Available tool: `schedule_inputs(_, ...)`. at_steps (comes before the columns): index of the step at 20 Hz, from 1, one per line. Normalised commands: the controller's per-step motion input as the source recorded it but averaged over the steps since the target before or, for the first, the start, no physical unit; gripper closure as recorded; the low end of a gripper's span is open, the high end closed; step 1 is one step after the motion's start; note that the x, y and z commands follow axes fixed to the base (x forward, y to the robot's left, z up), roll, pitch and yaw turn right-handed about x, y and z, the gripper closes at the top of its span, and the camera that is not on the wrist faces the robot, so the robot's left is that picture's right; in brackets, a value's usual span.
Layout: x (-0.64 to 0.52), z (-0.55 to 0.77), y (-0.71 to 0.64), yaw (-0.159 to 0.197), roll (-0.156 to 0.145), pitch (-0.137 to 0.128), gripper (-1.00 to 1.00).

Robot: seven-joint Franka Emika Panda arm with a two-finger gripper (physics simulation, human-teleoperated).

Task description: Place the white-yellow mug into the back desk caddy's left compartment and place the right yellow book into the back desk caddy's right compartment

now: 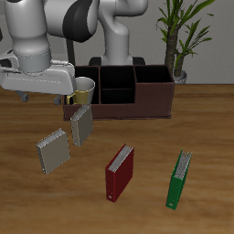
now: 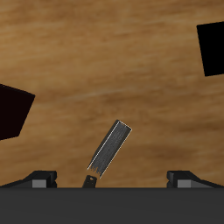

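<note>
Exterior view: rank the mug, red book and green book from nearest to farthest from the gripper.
1. Mug: close beside the gripper, at the caddy's end.
2. Red book: out toward the table's front edge, about mid-table.
3. Green book: also toward the front edge, beyond the red book.

The desk [image 1: 210, 137] carries four books: two pale greyish ones [image 1: 52, 151] [image 1: 82, 125], one red book [image 1: 120, 172] and one green book [image 1: 180, 179]. There is one white-yellow mug [image 1: 84, 91], one dark maroon desk caddy [image 1: 137, 102] in sight, and one potted plant [image 1: 178, 37].
</note>
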Motion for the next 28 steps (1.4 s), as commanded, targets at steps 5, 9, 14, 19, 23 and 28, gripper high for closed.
schedule_inputs(5,0.14,-0.31,-0.23,-0.103,-0.067,-0.022,-1.0)
schedule_inputs(9,-0.06,-0.34,0.03,-0.035,0.037,0.001,-1.0)
schedule_inputs(14,-0.06,-0.39,0.04,-0.046,0.003,-0.005,-1.0)
schedule_inputs(19,0.02,-0.3,-0.07,-0.058,-0.007,-0.01,-1.0)
schedule_inputs(23,-0.06,-0.31,0.02,-0.032,0.005,-0.007,-1.0)
schedule_inputs(28,0.0,-0.41,0.04,-0.033,-0.009,0.02,-1.0)
